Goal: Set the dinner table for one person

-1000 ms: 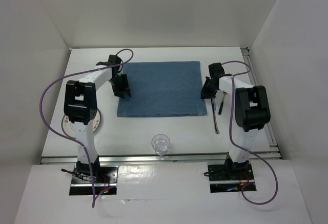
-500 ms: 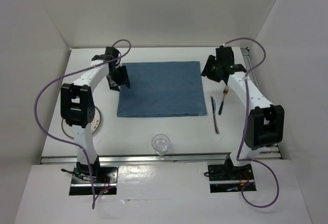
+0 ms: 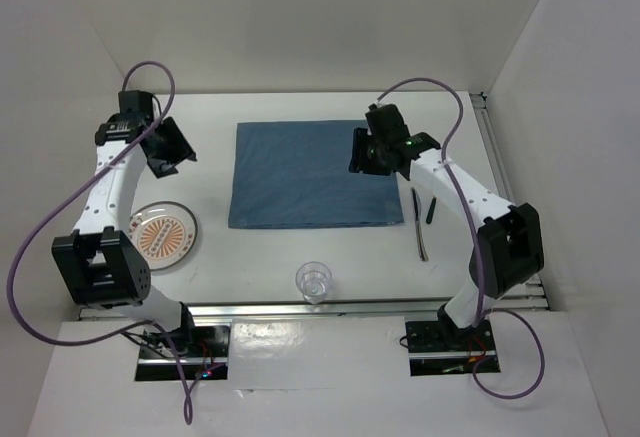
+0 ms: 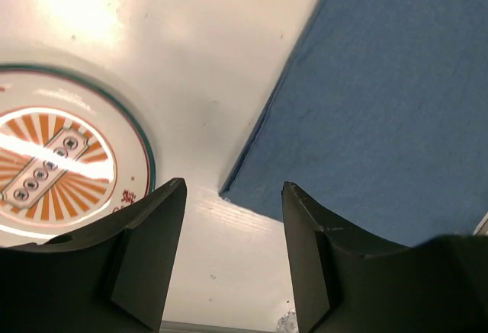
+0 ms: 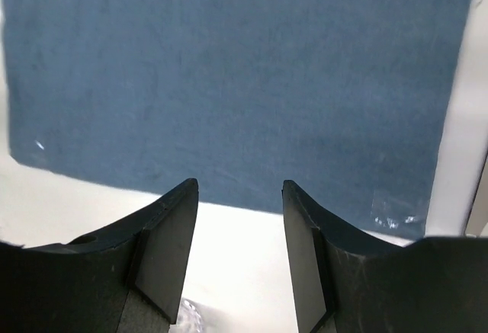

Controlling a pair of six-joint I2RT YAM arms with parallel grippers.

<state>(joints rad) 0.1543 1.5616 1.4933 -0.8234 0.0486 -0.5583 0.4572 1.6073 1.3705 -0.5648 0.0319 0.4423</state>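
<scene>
tabletop [image 3: 270,257] carries the blue placemat [image 3: 310,172] spread flat; left hand [image 4: 232,188] has swung out toward the plate [image 3: 164,235], right hand [image 5: 239,187] over the placemat, both open and empty: plate likely next.

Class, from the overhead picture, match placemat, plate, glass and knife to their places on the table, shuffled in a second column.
Things: 1 placemat; 2 plate; 3 glass; 4 knife.
Places: A just right of the placemat; B near edge, in front of the placemat; C left side; D middle of the dinner table.
Pairs: 1-D, 2-C, 3-B, 4-A.
</scene>
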